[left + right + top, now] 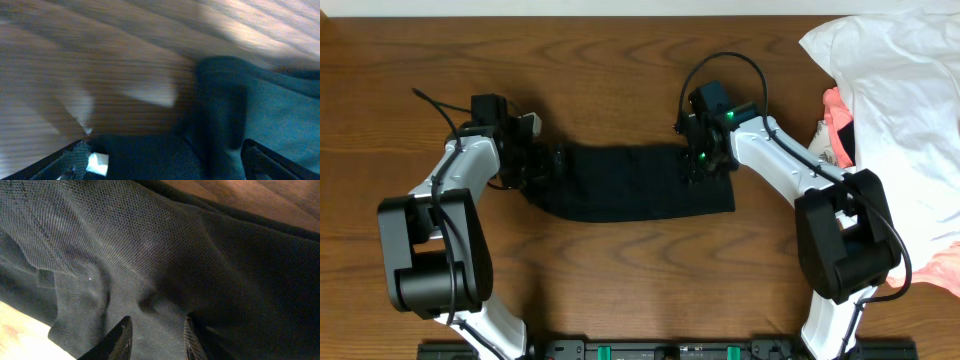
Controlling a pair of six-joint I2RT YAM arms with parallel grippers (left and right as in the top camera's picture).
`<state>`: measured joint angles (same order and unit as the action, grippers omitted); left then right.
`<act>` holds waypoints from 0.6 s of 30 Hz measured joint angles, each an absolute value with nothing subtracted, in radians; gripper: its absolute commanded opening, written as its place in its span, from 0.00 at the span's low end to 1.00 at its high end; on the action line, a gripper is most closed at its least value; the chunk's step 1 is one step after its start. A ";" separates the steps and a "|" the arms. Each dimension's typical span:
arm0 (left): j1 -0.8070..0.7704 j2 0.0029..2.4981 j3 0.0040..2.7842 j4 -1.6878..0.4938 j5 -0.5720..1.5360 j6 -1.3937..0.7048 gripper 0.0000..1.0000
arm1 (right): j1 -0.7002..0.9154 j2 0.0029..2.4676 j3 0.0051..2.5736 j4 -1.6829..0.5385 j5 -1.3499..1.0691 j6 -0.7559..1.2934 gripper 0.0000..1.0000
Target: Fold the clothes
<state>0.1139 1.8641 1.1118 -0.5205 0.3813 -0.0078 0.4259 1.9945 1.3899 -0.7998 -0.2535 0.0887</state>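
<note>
Three garments were in view: one black, one white, one pink. The black garment [640, 185] lay on the wooden table [620, 60] near its middle, spread as one wide, low band between the two arms. Its upper edge was fairly straight and its lower edge sagged toward the front of the table.

Two grippers worked at it, one at each end. The left gripper [542, 160] sat at the left end of the band. In the left wrist view its two fingers [75, 157] stood wide apart, with dark fabric lying between them. That view was blurred, so I could not tell whether either finger touched the fabric. The right gripper [705, 165] sat on the upper right corner of the band. In the right wrist view its two fingers [120, 340] stood close together, part open over the black mesh-like fabric. A stitched seam ran across the fabric above them.

The white garment [900, 90] was heaped at the far right of the table, well apart from the black one. The pink garment [835, 120] showed at the heap's left edge and again lower down at the right edge of the view.

Two small green lights glowed on the right arm's wrist. Any print on the fabrics was too small to read.
</note>
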 measured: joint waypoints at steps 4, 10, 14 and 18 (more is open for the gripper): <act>0.114 1.863 1.112 -0.522 0.266 -0.033 0.98 | 0.426 1.995 1.390 -0.800 -0.253 0.089 0.33; 0.114 1.863 1.110 -0.524 0.193 -0.051 0.98 | 0.426 1.995 1.390 -0.800 -0.253 0.089 0.32; 0.114 1.863 1.110 -0.524 0.195 -0.052 0.98 | 0.426 1.995 1.390 -0.800 -0.253 0.089 0.33; 0.118 1.863 1.110 -0.523 0.209 -0.052 0.98 | 0.426 1.995 1.390 -0.800 -0.253 0.089 0.33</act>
